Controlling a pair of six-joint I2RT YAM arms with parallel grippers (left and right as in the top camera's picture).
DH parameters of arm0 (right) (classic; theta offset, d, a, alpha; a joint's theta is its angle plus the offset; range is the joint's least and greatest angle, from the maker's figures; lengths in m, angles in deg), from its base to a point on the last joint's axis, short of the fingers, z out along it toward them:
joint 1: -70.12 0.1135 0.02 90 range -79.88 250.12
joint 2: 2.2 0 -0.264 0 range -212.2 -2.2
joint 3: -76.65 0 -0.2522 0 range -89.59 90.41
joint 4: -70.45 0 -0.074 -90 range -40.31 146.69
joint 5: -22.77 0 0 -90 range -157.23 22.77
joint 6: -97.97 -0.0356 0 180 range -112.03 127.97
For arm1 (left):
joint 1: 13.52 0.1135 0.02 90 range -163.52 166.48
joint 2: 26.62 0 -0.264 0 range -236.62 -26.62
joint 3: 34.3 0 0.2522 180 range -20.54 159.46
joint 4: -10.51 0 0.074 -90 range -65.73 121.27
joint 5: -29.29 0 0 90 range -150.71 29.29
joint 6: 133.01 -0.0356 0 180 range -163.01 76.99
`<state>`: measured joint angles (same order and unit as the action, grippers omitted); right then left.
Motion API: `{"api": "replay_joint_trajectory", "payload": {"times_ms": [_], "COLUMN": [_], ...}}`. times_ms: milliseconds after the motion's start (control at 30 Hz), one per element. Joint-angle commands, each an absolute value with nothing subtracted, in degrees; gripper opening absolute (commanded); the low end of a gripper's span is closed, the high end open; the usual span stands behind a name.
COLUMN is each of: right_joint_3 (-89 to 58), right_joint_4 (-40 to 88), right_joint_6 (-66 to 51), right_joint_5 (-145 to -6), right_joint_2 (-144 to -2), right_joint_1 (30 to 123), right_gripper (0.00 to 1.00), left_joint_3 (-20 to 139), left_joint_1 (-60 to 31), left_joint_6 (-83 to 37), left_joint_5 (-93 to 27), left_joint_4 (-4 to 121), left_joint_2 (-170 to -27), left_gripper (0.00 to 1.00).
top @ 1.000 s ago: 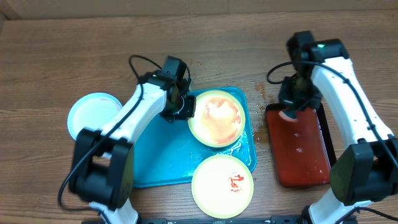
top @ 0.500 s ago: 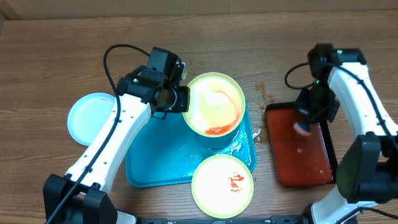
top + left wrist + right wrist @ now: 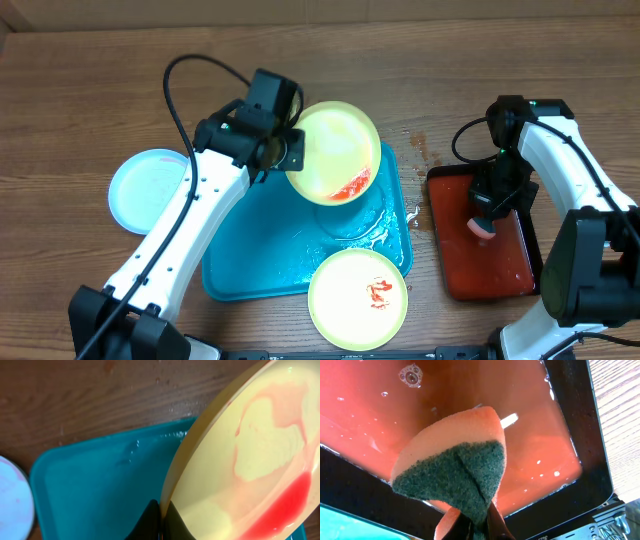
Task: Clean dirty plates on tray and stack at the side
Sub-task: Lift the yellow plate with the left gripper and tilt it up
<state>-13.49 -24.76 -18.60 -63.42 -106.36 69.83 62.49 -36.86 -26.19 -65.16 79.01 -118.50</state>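
Sauce in a small red smear marks the near plate [image 3: 358, 298], green-rimmed and lying flat over the near right corner of the turquoise tray [image 3: 250, 262]. Right of the tray, the right gripper [image 3: 487, 212] pinches a sponge [image 3: 451, 467], orange with a green scrub face, over the dark red tray [image 3: 490, 272]. Left of the tray, the pale blue plate [image 3: 148, 190] rests on the table [image 3: 80, 100]. Over the tray's far right part, the left gripper [image 3: 288, 158] clamps the rim of the tilted plate [image 3: 335, 150], red sauce pooled at its low edge.
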Motion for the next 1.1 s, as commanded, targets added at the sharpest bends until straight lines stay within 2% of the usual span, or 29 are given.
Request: {"api": "replay_joint_trajectory", "payload": {"times_ms": [0,300,1067], "right_joint_3": [-13.5,-13.5,-13.5], "right_joint_4": [-24.5,-24.5,-24.4], "right_joint_6": [-18.6,-18.6,-18.6], "right_joint_5": [-63.5,-63.5,-63.5], "right_joint_2": [-105.2,-105.2,-105.2], "right_joint_1": [69.7,69.7,69.7], "right_gripper": [0.04,0.04,0.04], "left_joint_3": [66.7,66.8,66.8], "left_joint_1": [-39.0,-40.6,-50.8], "left_joint_6": [-25.0,-25.5,-41.4], "left_joint_5": [-75.8,-84.3,-110.4], "left_joint_4": [80.7,85.4,83.6], "left_joint_2": [-116.9,-117.3,-117.4], "left_gripper": [0.04,0.04,0.04]}}
